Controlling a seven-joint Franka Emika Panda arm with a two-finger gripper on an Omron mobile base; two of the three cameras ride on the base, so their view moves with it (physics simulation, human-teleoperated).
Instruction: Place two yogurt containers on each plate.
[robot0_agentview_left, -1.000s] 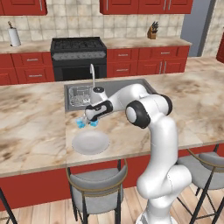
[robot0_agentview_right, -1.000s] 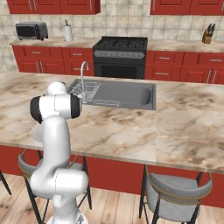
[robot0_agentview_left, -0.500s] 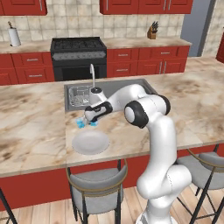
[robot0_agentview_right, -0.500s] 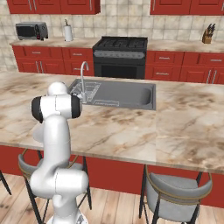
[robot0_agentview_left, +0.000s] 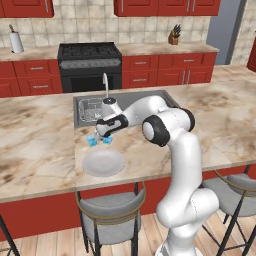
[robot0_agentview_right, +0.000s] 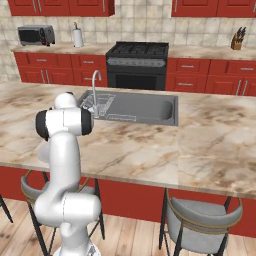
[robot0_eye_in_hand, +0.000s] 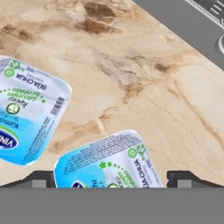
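Note:
Two light blue yogurt containers stand side by side on the marble counter, the left one (robot0_agentview_left: 92, 141) (robot0_eye_in_hand: 27, 109) and the right one (robot0_agentview_left: 106, 140) (robot0_eye_in_hand: 109, 162). My gripper (robot0_agentview_left: 101, 135) (robot0_eye_in_hand: 112, 180) hangs low over them, open, its fingertips (robot0_eye_in_hand: 41, 179) straddling the right cup without closing on it. The plain pale plate (robot0_agentview_left: 103, 163) lies bare just in front of the cups, near the counter's front edge. The red-rimmed plate and the dark cup are out of view.
The sink (robot0_agentview_left: 127, 102) (robot0_agentview_right: 140, 107) with its faucet (robot0_agentview_left: 105, 82) lies right behind the cups. Bar stools (robot0_agentview_left: 111, 216) (robot0_agentview_right: 200, 220) stand below the counter's front edge. A stove (robot0_agentview_left: 90, 62) and red cabinets line the far wall.
My hand has risen slightly over the two blue cups. The cups and the plate have stayed in place.

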